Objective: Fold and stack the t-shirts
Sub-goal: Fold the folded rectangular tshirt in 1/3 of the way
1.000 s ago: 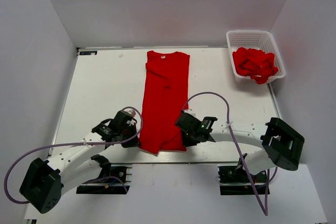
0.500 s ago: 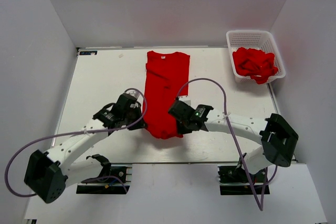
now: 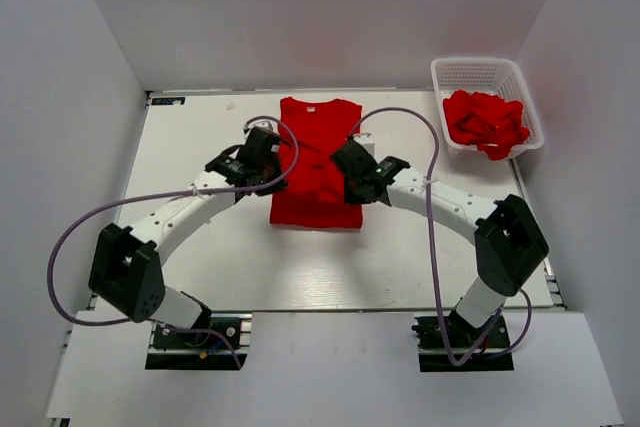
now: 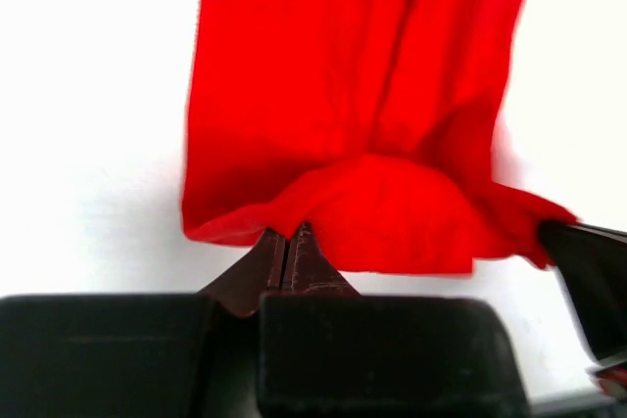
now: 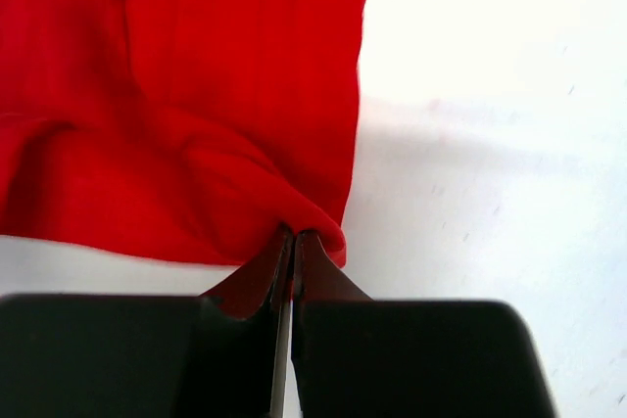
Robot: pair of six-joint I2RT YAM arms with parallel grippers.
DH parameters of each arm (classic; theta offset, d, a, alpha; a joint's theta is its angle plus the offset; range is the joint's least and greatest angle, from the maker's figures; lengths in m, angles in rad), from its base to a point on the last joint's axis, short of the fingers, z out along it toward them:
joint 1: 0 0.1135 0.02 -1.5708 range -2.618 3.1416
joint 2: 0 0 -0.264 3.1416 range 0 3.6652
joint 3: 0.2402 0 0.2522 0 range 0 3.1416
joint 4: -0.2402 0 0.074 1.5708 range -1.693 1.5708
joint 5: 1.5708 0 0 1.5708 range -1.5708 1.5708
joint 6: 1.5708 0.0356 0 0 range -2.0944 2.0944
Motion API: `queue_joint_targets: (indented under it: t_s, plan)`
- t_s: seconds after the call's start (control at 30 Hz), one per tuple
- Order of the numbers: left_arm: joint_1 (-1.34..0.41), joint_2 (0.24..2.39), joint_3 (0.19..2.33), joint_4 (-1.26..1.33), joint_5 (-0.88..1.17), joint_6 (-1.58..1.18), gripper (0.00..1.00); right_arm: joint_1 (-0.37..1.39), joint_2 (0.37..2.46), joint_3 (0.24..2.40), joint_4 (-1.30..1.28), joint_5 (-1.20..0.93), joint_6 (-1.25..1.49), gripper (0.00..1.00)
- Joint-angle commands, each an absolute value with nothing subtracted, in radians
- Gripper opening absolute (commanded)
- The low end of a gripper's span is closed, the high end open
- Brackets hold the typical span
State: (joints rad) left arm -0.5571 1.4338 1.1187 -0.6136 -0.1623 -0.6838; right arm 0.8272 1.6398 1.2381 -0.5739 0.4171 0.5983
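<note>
While the left gripper (image 4: 289, 239) and right gripper (image 5: 292, 238) pinch the t-shirt (image 3: 318, 202) hem mid-fold, the next move likely needs it laid flat and released.

left claw (image 3: 270, 165), right claw (image 3: 352, 175): moved up-table | t-shirt (image 3: 315, 202): hem carried over, halved

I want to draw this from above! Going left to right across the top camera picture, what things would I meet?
left gripper → red t-shirt → right gripper → white basket
</note>
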Motion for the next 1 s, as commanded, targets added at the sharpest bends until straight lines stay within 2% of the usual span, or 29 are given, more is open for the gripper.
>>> queue_joint_targets:
  t_s: [0.0,0.27,0.63,0.93,0.97]
  plan:
    - [-0.534,1.492,1.204,-0.631,-0.232,-0.647,0.0,0.767,1.673,1.313,-0.48,0.404,0.497,0.0]
    - [-0.482,1.678,1.373,-0.598,-0.193,-0.585,0.0,0.68,1.784,1.417,-0.425,0.324,0.385,0.0]
    - [-0.407,1.831,1.492,-0.577,-0.143,-0.535,0.0,0.591,1.919,1.546,-0.367,0.152,0.186,0.0]
    - [-0.388,1.942,1.583,-0.545,-0.129,-0.511,0.0,0.545,2.054,1.679,-0.38,0.121,0.146,0.0]
    - [-0.388,1.953,1.594,-0.545,-0.129,-0.511,0.05,0.538,2.066,1.695,-0.403,0.153,0.164,0.07]
